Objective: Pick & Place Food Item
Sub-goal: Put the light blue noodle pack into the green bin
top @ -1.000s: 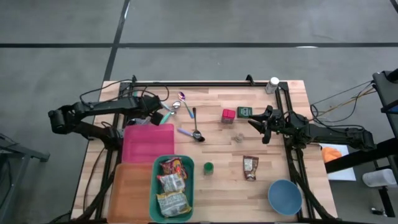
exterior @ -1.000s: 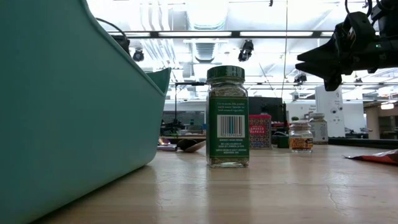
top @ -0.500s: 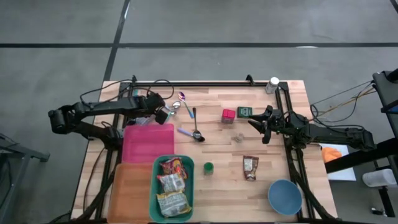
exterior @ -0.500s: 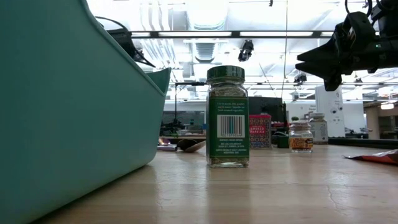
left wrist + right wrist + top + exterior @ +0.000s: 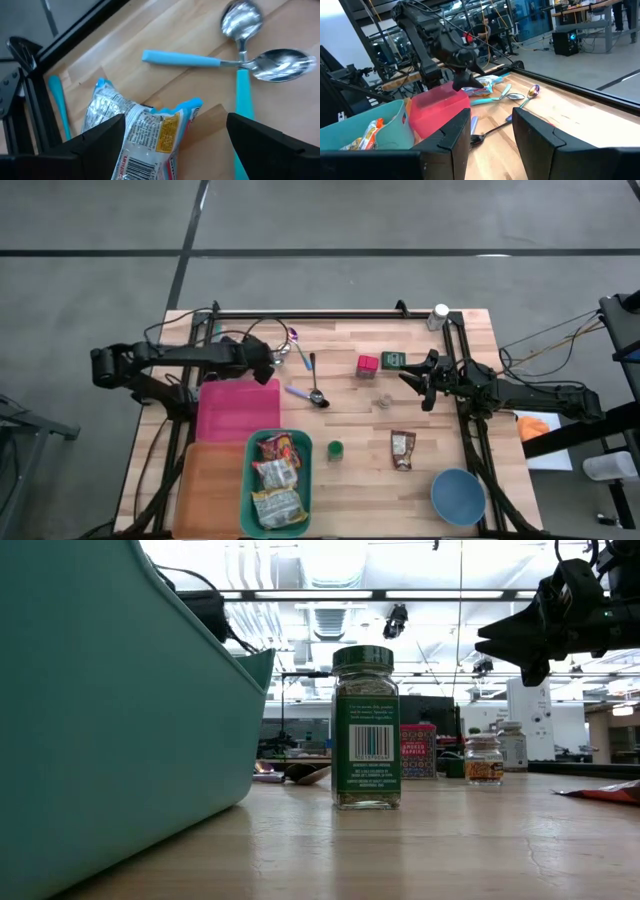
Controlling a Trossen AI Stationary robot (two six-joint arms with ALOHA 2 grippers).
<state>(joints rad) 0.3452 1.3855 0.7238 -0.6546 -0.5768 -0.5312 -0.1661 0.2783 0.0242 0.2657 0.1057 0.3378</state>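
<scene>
A silver and blue food packet (image 5: 137, 135) lies flat on the wooden table near its far left, beside some teal-handled spoons (image 5: 240, 50). My left gripper (image 5: 175, 122) hangs over it, slanting down and open wide, with one finger over the packet and the other over a teal spoon handle. From the right wrist view, the left gripper (image 5: 465, 75) stands just above the packet (image 5: 484, 82). My right gripper (image 5: 420, 380) waits level above the table's right half, open by a small gap with nothing in it. A teal bin (image 5: 252, 480) at the near edge holds three food packets.
A pink tray (image 5: 238, 408) and an orange tray (image 5: 210, 490) lie left of the bin. A green-lidded jar (image 5: 335, 450), a red box (image 5: 367, 365), a green tin (image 5: 392, 360), a small jar (image 5: 383, 400), another packet (image 5: 402, 448) and a blue bowl (image 5: 458, 495) are spread over the middle and right.
My left gripper has moved toward the table's right edge, turning as it went. It now stands over the silver and blue packet and stays open. The packet has not moved.
</scene>
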